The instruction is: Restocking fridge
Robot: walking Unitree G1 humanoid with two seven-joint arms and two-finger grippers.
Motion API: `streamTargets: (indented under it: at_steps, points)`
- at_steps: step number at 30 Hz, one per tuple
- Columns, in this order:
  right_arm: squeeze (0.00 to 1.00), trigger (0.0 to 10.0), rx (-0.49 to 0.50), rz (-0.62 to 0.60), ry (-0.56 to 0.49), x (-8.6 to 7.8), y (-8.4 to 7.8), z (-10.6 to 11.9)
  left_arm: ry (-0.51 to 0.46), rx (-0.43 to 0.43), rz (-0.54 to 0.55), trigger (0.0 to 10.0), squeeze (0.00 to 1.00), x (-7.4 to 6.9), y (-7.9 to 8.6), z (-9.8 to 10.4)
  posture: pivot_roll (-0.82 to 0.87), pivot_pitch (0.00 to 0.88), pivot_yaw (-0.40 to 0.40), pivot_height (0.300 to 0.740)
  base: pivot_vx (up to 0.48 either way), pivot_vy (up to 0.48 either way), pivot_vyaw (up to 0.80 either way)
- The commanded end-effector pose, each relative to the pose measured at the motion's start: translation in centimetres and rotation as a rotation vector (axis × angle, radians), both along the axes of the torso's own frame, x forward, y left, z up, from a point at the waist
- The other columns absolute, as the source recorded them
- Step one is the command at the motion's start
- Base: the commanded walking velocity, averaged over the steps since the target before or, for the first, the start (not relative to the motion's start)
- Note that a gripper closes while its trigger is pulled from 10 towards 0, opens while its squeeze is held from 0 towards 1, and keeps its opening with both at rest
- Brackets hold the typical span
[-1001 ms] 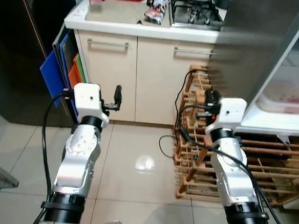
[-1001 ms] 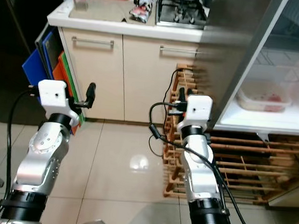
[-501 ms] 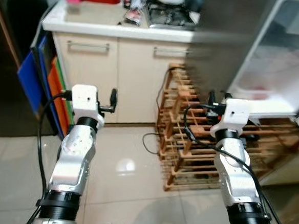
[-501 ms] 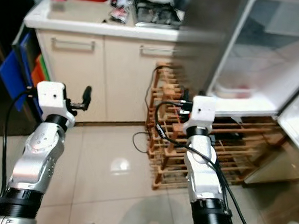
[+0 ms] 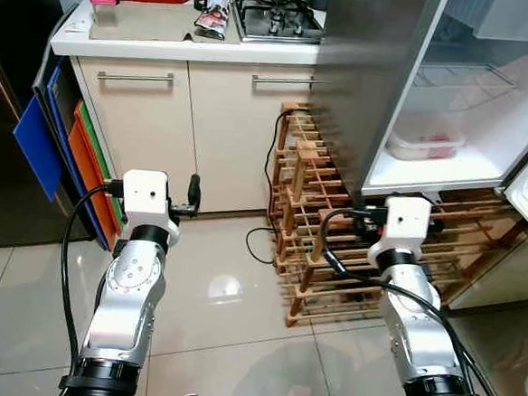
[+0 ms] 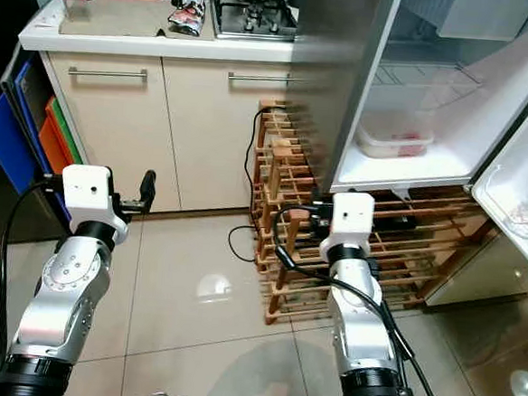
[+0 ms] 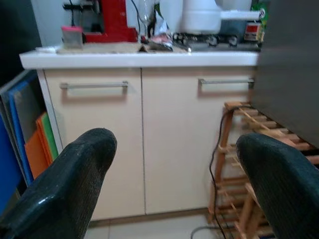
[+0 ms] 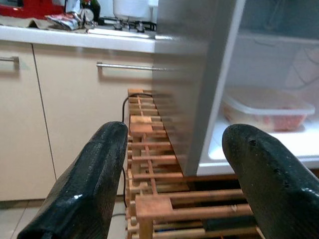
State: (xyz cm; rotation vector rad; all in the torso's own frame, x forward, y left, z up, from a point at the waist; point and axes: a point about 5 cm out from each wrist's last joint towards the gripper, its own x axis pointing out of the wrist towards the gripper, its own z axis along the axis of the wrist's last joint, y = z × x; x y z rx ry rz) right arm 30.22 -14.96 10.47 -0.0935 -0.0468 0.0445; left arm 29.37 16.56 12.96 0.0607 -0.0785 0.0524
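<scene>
The fridge (image 5: 367, 78) stands open at the right, its grey steel side next to the kitchen counter. On its white lower shelf (image 5: 429, 171) sits a clear lidded container (image 5: 424, 144) with reddish food inside. The open fridge door (image 6: 518, 193) is at the far right. Both arms are raised in front of me. My left gripper (image 7: 172, 191) is open and empty, facing the cream cabinet doors (image 7: 134, 144). My right gripper (image 8: 174, 184) is open and empty too, facing the wooden rack and the fridge shelf with the container (image 8: 269, 109).
A wooden wine rack (image 5: 312, 229) with a black cable stands on the floor under the fridge. The counter (image 5: 184, 43) carries a stove, packets and a red appliance. Blue and orange boards (image 5: 54, 152) lean at its left. Glossy tiled floor (image 5: 230, 295) lies ahead.
The whole picture has shifted: the camera turned right and pulled back, so the fridge interior and its door show more fully. Both arms hold the same raised pose.
</scene>
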Motion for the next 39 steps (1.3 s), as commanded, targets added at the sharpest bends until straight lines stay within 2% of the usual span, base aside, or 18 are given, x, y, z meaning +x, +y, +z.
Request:
streamTargets:
  at_steps: [1,2,10,14,19,28,33,34,37,38,39]
  points:
    - [0.0,10.0,-0.018,0.005,-0.032,0.5,0.1,0.8,-0.047,0.027,0.019,10.0,0.0,0.2,0.1,1.1,0.03,0.0,-0.016,0.74,0.446,0.0,0.0]
    - [0.0,10.0,-0.02,0.029,-0.02,0.5,0.3,0.8,-0.05,0.031,0.023,10.0,0.0,0.2,0.2,1.1,0.03,0.0,-0.016,0.74,0.446,0.0,0.0]
    - [0.0,10.0,0.013,-0.046,-0.038,1.1,-0.7,1.2,-0.056,0.029,0.005,10.0,0.0,0.7,0.3,1.5,0.03,0.0,-0.009,0.74,0.453,0.0,0.77]
    - [0.0,10.0,0.028,0.009,-0.047,1.1,0.2,1.4,-0.057,0.033,-0.009,10.0,0.0,0.9,0.0,1.7,0.02,0.0,-0.003,0.74,0.454,0.0,0.12]
    - [0.0,10.0,0.053,0.022,-0.069,1.1,0.9,1.7,-0.071,0.035,-0.021,10.0,0.0,1.4,-0.3,2.1,0.02,0.0,-0.002,0.74,0.454,0.0,0.0]
    - [0.0,10.0,0.05,0.02,-0.069,1.2,1.0,1.5,-0.061,0.046,-0.05,10.0,0.0,1.8,-0.9,2.2,0.02,0.0,-0.007,0.74,0.467,0.0,0.0]
    - [0.0,10.0,0.029,-0.022,-0.153,1.5,0.9,2.9,-0.09,0.056,-0.055,10.0,0.0,1.9,-1.1,2.7,0.02,0.0,-0.011,0.74,0.48,0.0,0.0]
    - [0.0,10.0,0.015,-0.04,-0.189,1.6,0.8,3.7,-0.102,0.045,-0.05,10.0,0.0,2.0,-1.0,3.0,0.02,0.0,-0.012,0.74,0.48,0.0,0.0]
    - [0.0,10.0,0.013,-0.038,-0.208,1.8,0.8,4.3,-0.114,0.033,-0.045,10.0,0.0,2.0,-0.8,3.2,0.02,0.0,-0.013,0.74,0.48,0.0,0.0]
    - [0.0,10.0,0.012,-0.037,-0.226,1.9,0.8,4.8,-0.142,-0.026,-0.062,10.0,0.0,2.0,-0.9,3.5,0.02,0.0,-0.015,0.74,0.48,0.0,0.0]
    - [0.0,10.0,0.013,-0.036,-0.231,2.0,0.8,5.0,-0.156,-0.032,-0.075,10.0,0.0,1.9,-1.1,3.7,0.02,0.0,-0.017,0.74,0.48,0.0,0.0]
